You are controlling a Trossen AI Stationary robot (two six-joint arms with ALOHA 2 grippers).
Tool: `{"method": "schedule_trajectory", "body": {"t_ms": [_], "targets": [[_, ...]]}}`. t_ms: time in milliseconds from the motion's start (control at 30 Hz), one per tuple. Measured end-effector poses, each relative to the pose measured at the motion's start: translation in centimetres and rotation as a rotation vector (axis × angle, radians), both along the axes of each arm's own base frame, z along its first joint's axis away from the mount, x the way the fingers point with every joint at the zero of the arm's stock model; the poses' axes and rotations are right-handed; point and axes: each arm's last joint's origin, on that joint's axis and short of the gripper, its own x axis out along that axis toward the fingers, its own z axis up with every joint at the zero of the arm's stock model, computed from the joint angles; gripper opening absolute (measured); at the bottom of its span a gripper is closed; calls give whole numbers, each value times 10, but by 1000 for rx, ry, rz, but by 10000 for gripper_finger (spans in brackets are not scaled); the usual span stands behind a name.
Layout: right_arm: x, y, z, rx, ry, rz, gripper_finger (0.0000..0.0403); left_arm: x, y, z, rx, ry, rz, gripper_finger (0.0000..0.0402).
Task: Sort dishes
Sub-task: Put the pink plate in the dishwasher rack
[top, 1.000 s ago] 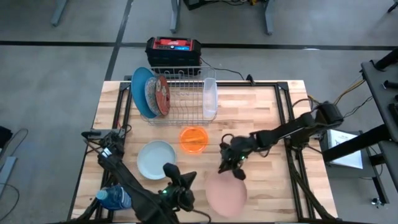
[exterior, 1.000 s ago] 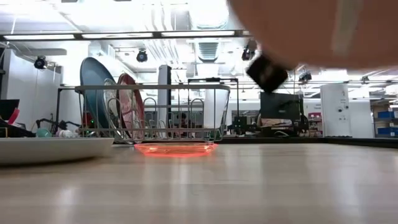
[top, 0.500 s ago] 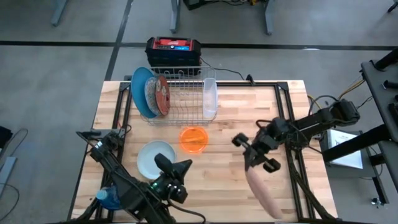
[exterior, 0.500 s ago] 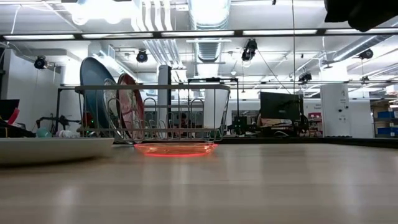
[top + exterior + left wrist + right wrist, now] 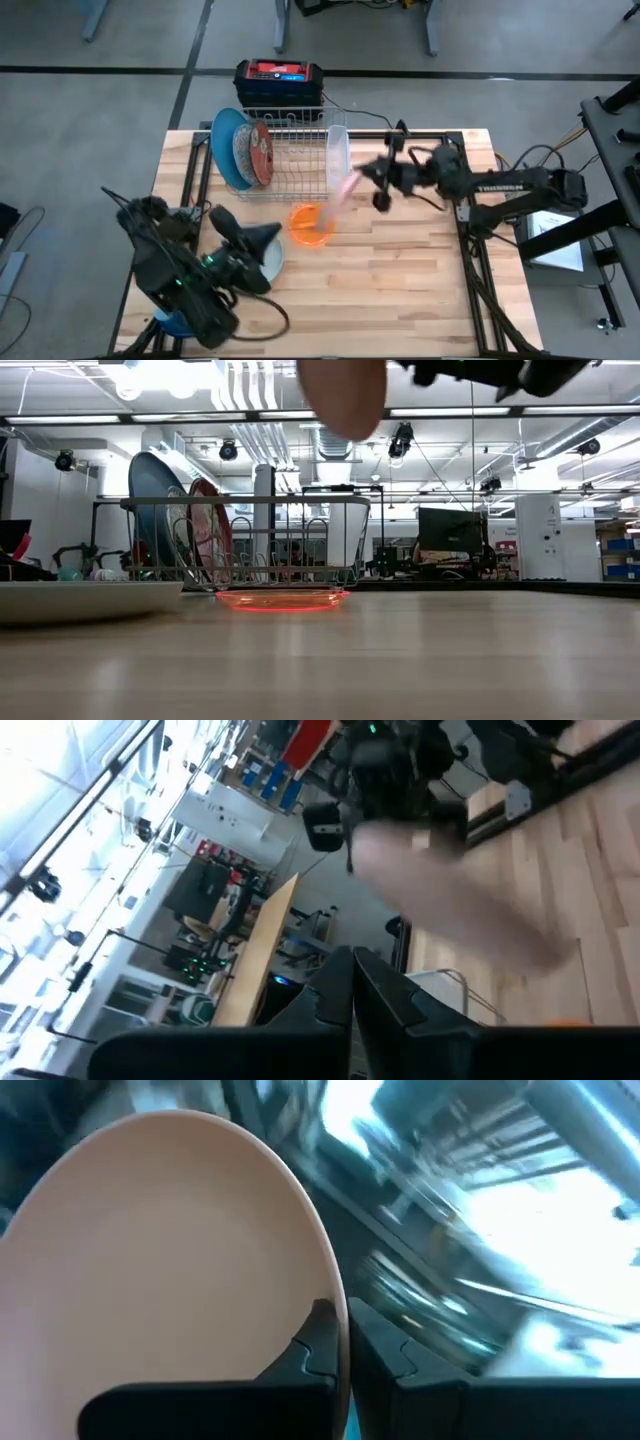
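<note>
My work surface is a pale wooden table (image 5: 400,270). On it sit a wire dish rack (image 5: 290,150) at the far edge, a small translucent orange bowl (image 5: 311,223) just in front of it, a pale blue-white plate (image 5: 85,600) beside that, and a blue water bottle (image 5: 172,322) at the near left corner.

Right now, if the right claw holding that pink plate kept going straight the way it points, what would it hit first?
Probably the wire dish rack. The right gripper points the pink plate that way, above the orange bowl. Height is hard to judge, so it might pass over.
</note>
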Motion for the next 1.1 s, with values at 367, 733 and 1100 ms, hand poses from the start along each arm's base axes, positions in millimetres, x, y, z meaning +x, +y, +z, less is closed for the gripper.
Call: {"method": "schedule_trajectory", "body": {"t_ms": [367, 733, 1100], "targets": [[53, -86, 39, -599, 107, -248, 0, -56, 54, 55, -135, -140, -2, 0], [130, -153, 28, -966, 127, -246, 0, -88, 86, 78, -216, -221, -3, 0], [172, -179, -10, -1209, 96, -135, 0, -115, 112, 92, -279, -283, -4, 0]]}}
